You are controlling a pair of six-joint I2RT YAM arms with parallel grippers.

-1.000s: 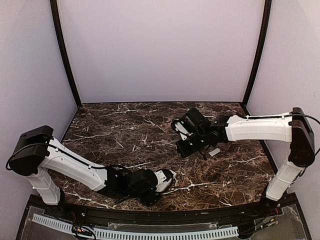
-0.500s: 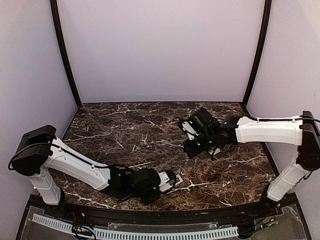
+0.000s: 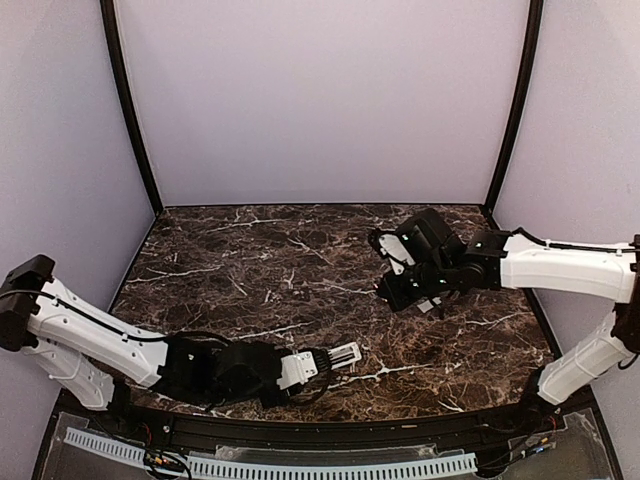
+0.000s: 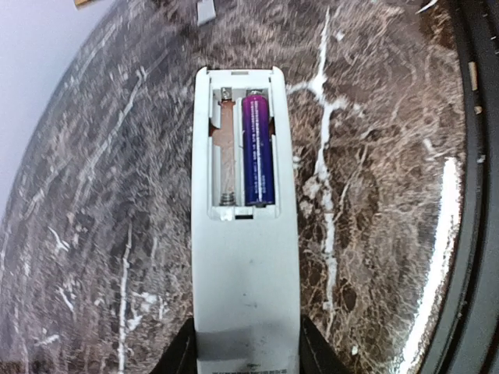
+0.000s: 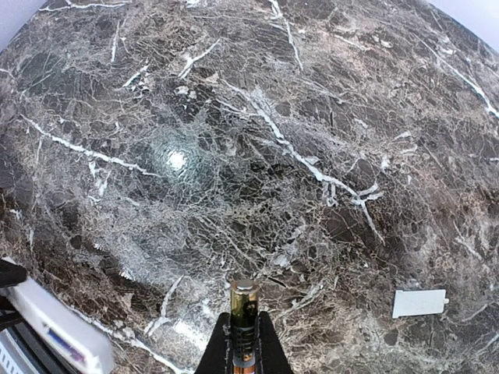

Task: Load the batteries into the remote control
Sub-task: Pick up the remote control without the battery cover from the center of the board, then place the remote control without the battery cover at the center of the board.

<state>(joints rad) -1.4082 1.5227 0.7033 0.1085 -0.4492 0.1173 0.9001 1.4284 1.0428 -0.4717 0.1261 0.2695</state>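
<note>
One slot (image 4: 224, 144) is left empty in the remote control (image 4: 245, 265), clamped recess-up by the left fingers (image 4: 184, 357), for the battery (image 5: 242, 308) pinched in the right fingers (image 5: 214, 354).

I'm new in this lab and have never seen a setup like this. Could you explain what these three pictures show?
These are two white-and-black robot arms, a left arm and a right arm, bolted to a dark marble-patterned table. One picture comes from a fixed camera overhead. The other two come from a camera on each wrist. The left arm's fingers grip a slim white plastic remote control, back side up with its compartment open. One bluish-purple cylindrical battery sits in one slot and the other slot is empty. The right arm's fingers pinch a second dark cylindrical battery above the table. A small flat white rectangular piece, perhaps the compartment's cover, lies on the table.
</note>
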